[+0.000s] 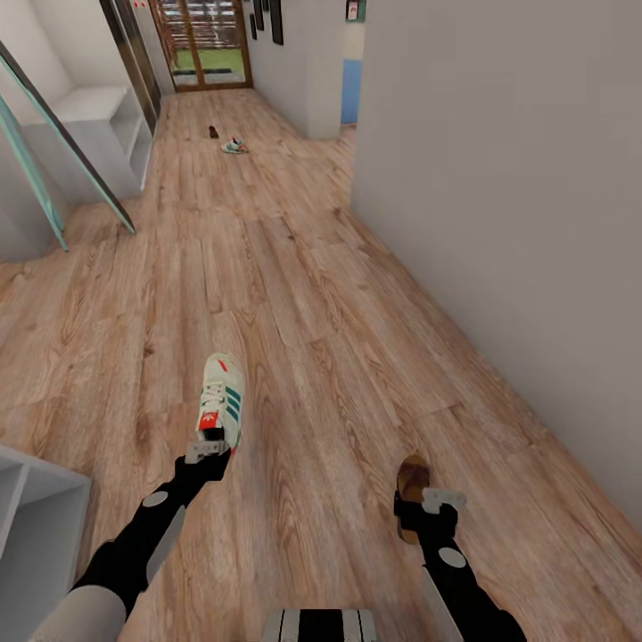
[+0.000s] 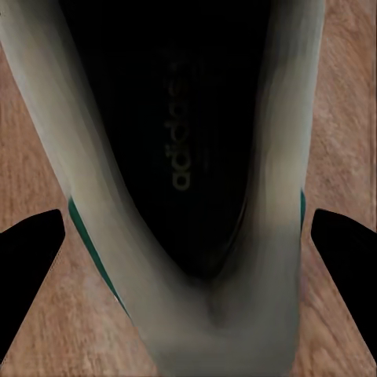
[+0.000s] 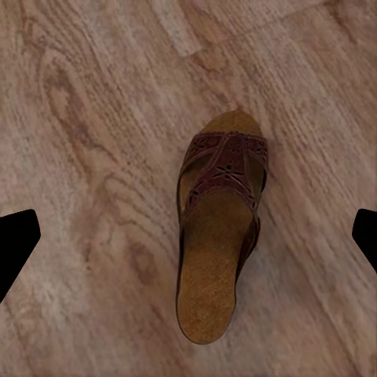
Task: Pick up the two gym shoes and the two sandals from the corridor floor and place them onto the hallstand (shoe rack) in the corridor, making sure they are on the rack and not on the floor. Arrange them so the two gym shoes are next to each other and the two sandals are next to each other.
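While both grippers hang open, the left gripper (image 1: 212,448) straddles the off-white green-striped sneaker's (image 1: 222,398) heel and the right gripper (image 1: 426,502) hovers over the brown leather sandal (image 3: 216,236); closing comes next.

A long corridor with a plain grey wall (image 1: 499,223) runs to a wood-framed glazed door (image 1: 207,40). Dark picture frames (image 1: 270,18) hang beside it.

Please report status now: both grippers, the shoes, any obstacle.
Left gripper open over gym shoe heel. Right gripper open above sandal. Both on floor. No obstacle.
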Robot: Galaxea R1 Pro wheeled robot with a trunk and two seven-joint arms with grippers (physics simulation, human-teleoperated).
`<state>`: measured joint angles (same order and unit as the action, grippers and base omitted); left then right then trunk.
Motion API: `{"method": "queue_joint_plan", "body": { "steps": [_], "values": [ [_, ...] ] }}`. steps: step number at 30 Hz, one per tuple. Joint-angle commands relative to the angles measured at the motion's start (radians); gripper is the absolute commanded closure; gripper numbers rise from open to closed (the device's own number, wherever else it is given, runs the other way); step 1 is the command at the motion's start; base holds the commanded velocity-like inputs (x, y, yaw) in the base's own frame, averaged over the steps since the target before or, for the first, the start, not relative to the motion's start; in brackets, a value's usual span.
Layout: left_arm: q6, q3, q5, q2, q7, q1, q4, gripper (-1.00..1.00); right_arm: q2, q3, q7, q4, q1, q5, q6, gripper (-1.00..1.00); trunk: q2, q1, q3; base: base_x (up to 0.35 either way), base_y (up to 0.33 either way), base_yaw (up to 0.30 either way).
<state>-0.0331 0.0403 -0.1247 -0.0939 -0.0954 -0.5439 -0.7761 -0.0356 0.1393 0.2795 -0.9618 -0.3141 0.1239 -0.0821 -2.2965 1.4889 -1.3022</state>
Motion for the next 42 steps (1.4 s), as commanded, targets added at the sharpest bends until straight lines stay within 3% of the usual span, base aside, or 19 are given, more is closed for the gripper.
{"method": "queue_joint_plan", "body": {
  "steps": [1,3,9,17,29,42],
  "values": [
    [-0.048,0.003,-0.01,0.001,-0.002,-0.003,-0.048,1.0,0.001,0.003,0.007,-0.003,0.0,0.009,-0.004,-1.0,-0.008,0.004,-0.005,0.0,0.0,0.0],
    [-0.098,0.003,-0.01,0.002,-0.003,-0.004,-0.108,1.0,0.002,0.003,0.007,-0.003,0.0,0.008,-0.003,-1.0,-0.022,0.011,-0.015,0.0,0.0,0.0],
    [-0.136,0.003,-0.011,0.002,-0.008,0.003,-0.194,1.0,0.003,0.002,0.007,-0.003,0.0,0.008,-0.002,-1.0,-0.064,0.034,-0.043,0.0,0.0,0.0],
    [-0.14,0.004,-0.011,-0.001,-0.023,0.008,-0.215,1.0,0.003,-0.002,0.006,-0.002,0.0,0.008,-0.001,-1.0,-0.12,0.065,-0.08,0.0,0.0,0.0],
    [-0.138,0.002,-0.011,0.0,-0.025,0.008,-0.215,1.0,0.003,-0.052,0.003,-0.002,0.0,0.009,-0.001,-1.0,-0.204,0.111,-0.137,0.0,0.0,-0.078],
    [-0.134,0.0,-0.011,-0.001,-0.026,0.007,-0.215,1.0,0.002,-0.052,0.004,0.001,0.0,0.01,-0.001,-1.0,-0.207,0.117,-0.208,0.0,0.0,-0.111]
  ]
}}
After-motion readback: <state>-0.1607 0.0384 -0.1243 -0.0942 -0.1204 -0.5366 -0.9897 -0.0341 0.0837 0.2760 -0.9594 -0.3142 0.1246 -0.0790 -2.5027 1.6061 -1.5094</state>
